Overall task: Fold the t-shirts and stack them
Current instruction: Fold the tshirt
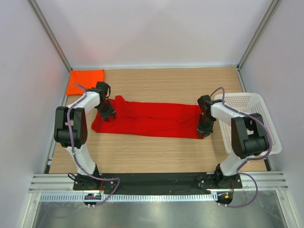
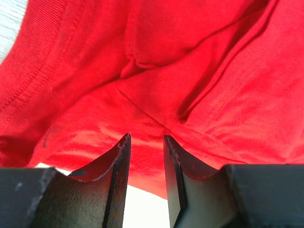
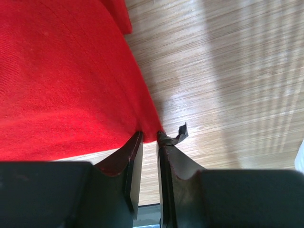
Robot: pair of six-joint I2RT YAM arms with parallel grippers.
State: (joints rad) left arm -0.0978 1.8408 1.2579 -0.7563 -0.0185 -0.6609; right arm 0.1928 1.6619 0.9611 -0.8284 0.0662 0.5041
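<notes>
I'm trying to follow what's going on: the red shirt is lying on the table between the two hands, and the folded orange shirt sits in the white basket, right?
Not quite. The orange shirt lies folded on the table, at its far left corner, not in the white basket; the top view shows it. The red shirt is indeed lying on the table between the left hand and right hand.

No text, label, brand, number or sign could be read in any view; the red t-shirt (image 1: 152, 119) and orange t-shirt (image 1: 84, 80) appeared plain.
</notes>
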